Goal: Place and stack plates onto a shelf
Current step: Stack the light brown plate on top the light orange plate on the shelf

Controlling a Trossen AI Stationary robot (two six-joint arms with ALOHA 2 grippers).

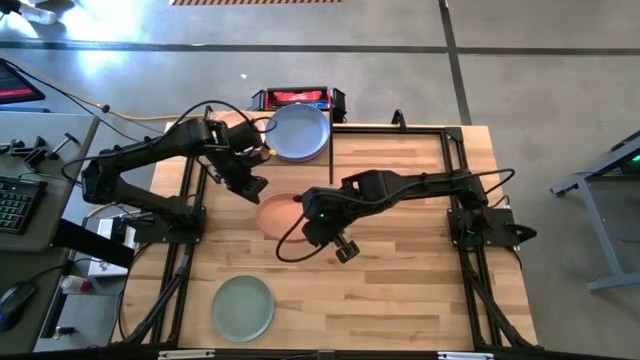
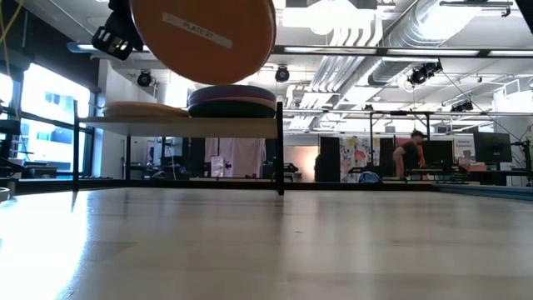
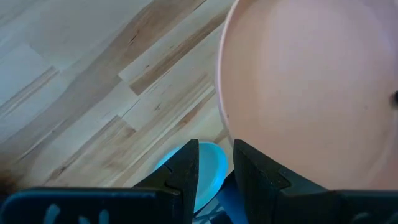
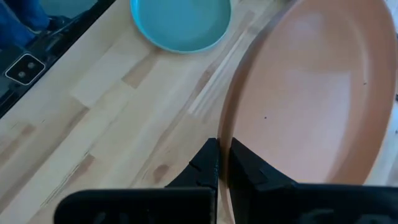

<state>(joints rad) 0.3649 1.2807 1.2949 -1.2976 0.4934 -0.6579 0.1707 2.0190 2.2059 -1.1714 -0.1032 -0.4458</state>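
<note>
left gripper [image 1: 254,186]: over the tabletop [image 1: 400,300] left of centre, toward the far edge, just in front of the shelf [image 2: 179,122]. its fingers [image 3: 186,171] stand a narrow way apart at the rim of the peach plate [image 1: 280,212]; contact with that rim cannot be confirmed.

sage green plate [image 1: 242,307]: lies flat near the front left corner of the tabletop, well apart from both arms, not yet handled.

peach plate: raised off the tabletop near its centre; in the low view it hangs above shelf height, tilted to show its underside.

shelf: at the far edge, left of centre. a beige plate [image 2: 143,109] rests on its left half and a stack topped by a blue plate [image 1: 298,133] on its right half.

right gripper [image 1: 345,249]: near the tabletop centre, jaws closed flat on the peach plate's rim, carrying it.

step in hand: judged to be a mid-air handover or joint carry of the peach plate toward the shelf.

next move: judged to call for one firm grip before the other lets go, then levelling the plate and lowering it squarely onto a stack.

risk: a thin rim grip may let the tilted plate swing or slip.
</note>
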